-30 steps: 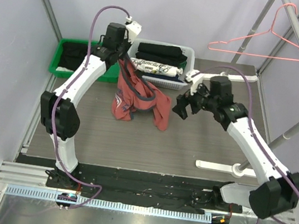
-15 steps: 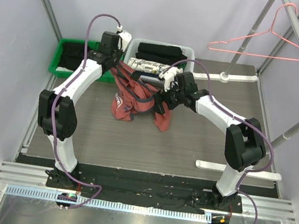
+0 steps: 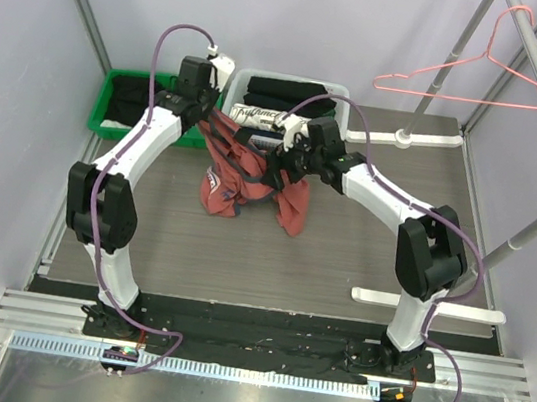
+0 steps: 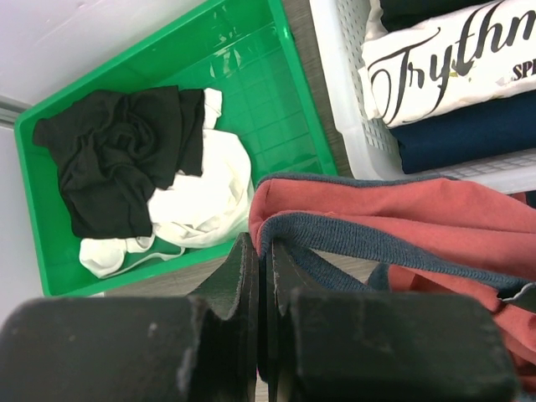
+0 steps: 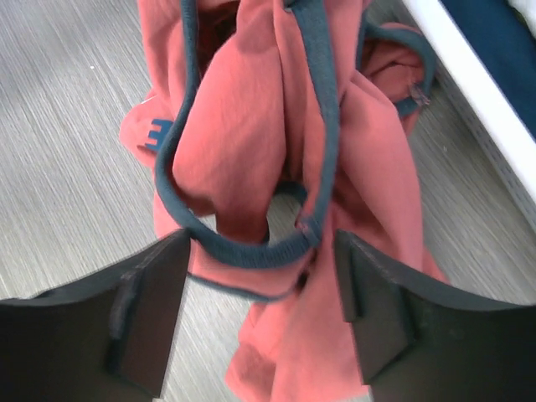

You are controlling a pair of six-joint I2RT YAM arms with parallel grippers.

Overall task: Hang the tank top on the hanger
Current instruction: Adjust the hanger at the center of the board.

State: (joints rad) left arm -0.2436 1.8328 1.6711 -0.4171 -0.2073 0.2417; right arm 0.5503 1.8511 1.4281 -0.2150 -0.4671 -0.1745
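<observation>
- The left gripper (image 4: 266,251) was clamped fully together on the navy trim of the tank top (image 3: 242,172), holding it up in front of the white basket (image 3: 337,95). That hold looked the same as a second before.
- The rest of the rust-red shirt hung bunched from that pinch, its lower folds on the table (image 3: 340,262) between the two arms.
- Main change: the right arm, a second before just to the right of the cloth, had moved a little further left and down to the shirt.
- The right gripper (image 5: 260,251) now stood at the hanging cloth with a loop of navy trim between its fingers (image 5: 146,310). Its jaws were apart, narrower than a second before, with nothing pinched yet.
- The pink wire hanger (image 3: 456,98) hung untouched on the rail at the far right, well apart from the shirt.
- Judgement: a second hold on the strap was being set up, so the shirt could be spread between both arms. The hanging itself had not begun.
- Risk: the trim loop lay slack and could slip out as the jaws met.
</observation>
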